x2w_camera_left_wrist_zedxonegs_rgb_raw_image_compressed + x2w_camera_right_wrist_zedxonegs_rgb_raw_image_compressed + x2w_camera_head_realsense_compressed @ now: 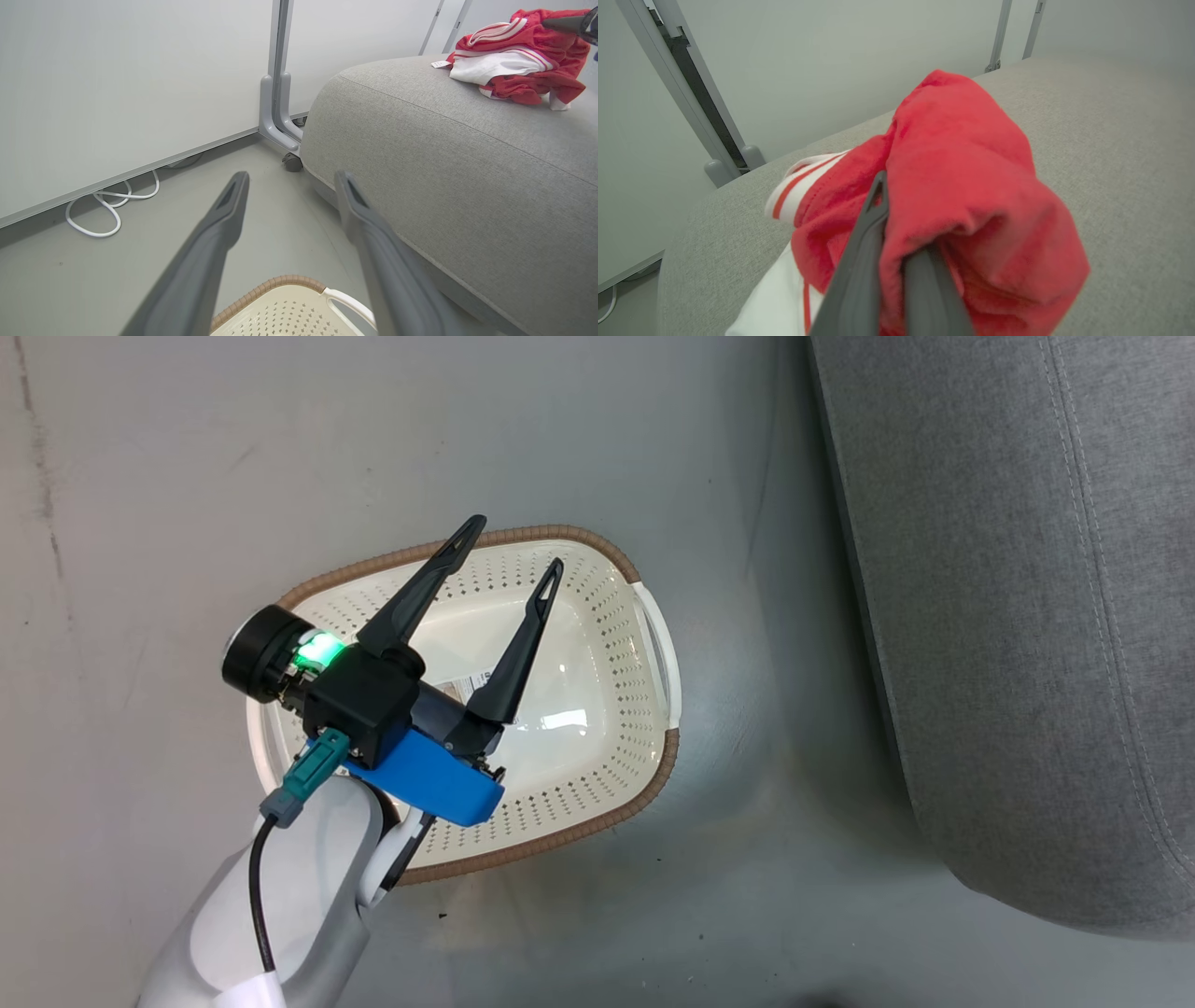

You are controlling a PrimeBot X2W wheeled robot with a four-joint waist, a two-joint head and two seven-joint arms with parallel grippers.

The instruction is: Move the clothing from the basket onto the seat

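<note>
Clothing (523, 60) on grey seat (444, 177); basket (607, 644) on floor (653, 429)

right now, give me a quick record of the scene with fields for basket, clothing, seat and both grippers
basket: on the floor beside the seat, no clothing seen inside
clothing: red and white heap lying on top of the seat
left gripper: open, above the basket, holding nothing
right gripper: shut on a red fold of the clothing, over the seat
</note>
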